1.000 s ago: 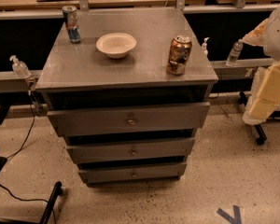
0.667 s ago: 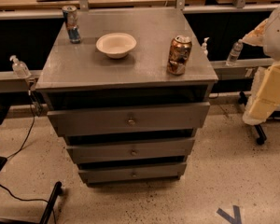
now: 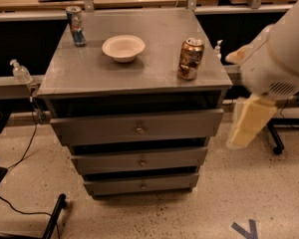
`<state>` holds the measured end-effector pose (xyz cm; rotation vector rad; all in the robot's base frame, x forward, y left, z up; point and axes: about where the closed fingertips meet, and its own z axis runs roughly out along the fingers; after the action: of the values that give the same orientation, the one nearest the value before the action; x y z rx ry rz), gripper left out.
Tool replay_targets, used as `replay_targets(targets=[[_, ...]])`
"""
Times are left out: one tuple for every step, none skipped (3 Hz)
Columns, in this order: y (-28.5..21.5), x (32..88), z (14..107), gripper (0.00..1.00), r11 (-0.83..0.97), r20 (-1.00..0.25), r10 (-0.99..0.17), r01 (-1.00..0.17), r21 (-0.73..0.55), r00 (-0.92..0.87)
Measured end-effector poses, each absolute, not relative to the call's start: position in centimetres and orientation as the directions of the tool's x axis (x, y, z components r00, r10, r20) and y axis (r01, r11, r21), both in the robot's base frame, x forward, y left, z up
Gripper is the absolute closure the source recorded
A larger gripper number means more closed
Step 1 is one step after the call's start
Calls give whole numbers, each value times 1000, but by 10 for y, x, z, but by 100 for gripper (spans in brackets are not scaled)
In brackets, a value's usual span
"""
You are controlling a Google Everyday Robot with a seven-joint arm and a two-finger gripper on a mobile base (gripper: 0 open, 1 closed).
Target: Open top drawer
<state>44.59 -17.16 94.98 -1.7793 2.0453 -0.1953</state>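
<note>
The top drawer (image 3: 89,128) is the widest of three grey drawer fronts on a grey cabinet, with a small brass knob (image 3: 139,129) at its centre. A dark gap shows between it and the cabinet top. My gripper (image 3: 245,126), a cream-coloured part hanging below the white arm (image 3: 281,59), is to the right of the cabinet, at about the height of the top drawer and apart from it.
On the cabinet top (image 3: 89,68) stand a white bowl (image 3: 123,47), a brown can (image 3: 190,59) and a blue can (image 3: 75,25). Two narrower drawers (image 3: 139,161) lie below. A sanitiser bottle (image 3: 21,72) is at the left, a chair base (image 3: 276,143) at the right, cables on the floor at the left.
My arm and gripper have moved left, closer to the cabinet's right side. The drawers and the things on top have not moved.
</note>
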Motion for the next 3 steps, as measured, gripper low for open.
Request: replay_targets(targets=[[-132,466,891,0,99,-222,-975,-919,-381,-13],[-123,479,889,0,99,-241,-971,-907,-410,3],[-117,480,882,0,74,-243,-970,-917,-393,25]])
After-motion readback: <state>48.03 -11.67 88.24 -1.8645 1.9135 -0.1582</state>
